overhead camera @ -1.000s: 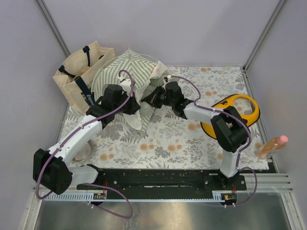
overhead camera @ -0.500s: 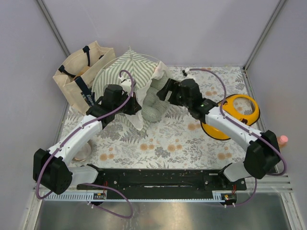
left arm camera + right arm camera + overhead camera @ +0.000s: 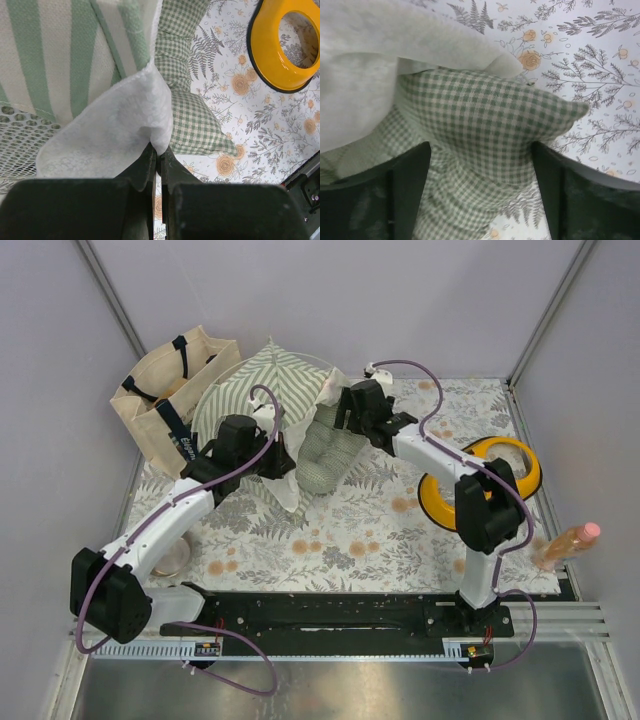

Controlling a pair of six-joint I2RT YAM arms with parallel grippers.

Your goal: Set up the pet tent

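Right gripper farther back, over newly bared cushion.

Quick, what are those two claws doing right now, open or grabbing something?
Left gripper: shut on the pet tent's white door flap.
Right gripper: open, over the green checked cushion.

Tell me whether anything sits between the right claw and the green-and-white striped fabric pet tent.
Yes: the green checked quilted cushion lies between the open fingers of the right claw, ahead of the green-and-white striped fabric pet tent, whose white plush flap overlaps the cushion's far side.
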